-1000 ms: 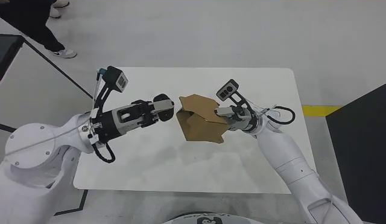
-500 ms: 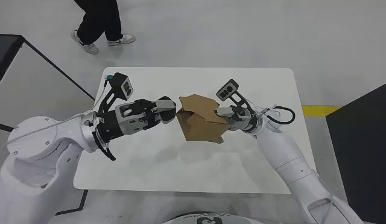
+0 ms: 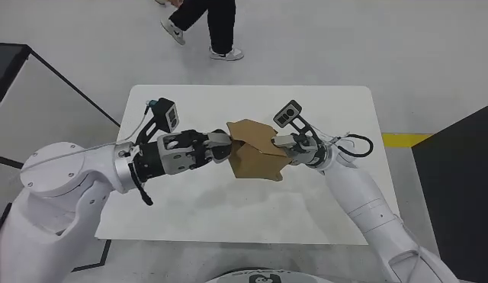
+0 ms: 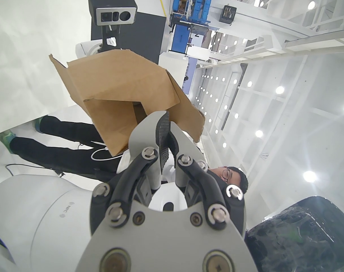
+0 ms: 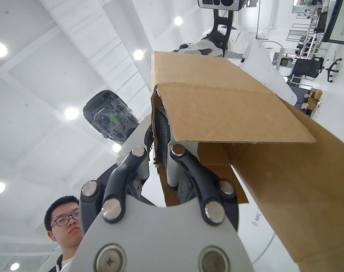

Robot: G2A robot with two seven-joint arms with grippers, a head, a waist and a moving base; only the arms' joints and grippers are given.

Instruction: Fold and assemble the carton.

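1. Right jaws: pinched shut on the carton (image 5: 217,108), with a ragged cardboard edge clamped between the pads (image 5: 161,134).
2. Just past the right jaws, a flap folds across beyond the tips. A longer carton wall runs away to one side.
3. Left jaws: closed to a thin slit, the pads (image 4: 162,131) nearly meeting. The tips are up against the edge of a loose carton flap. Whether any cardboard sits in the slit cannot be told.
4. Beyond the left jaws the carton is half open, with one panel bent over a hollow.
5. From the top view, the carton lies between the two sets of jaws. The left jaws are at one end and the right jaws at the other, both meeting it.
6. Below the jaws and the carton is the white counter (image 3: 320,214), with the carton over its middle. The carton does not rest on it but is held up above it.
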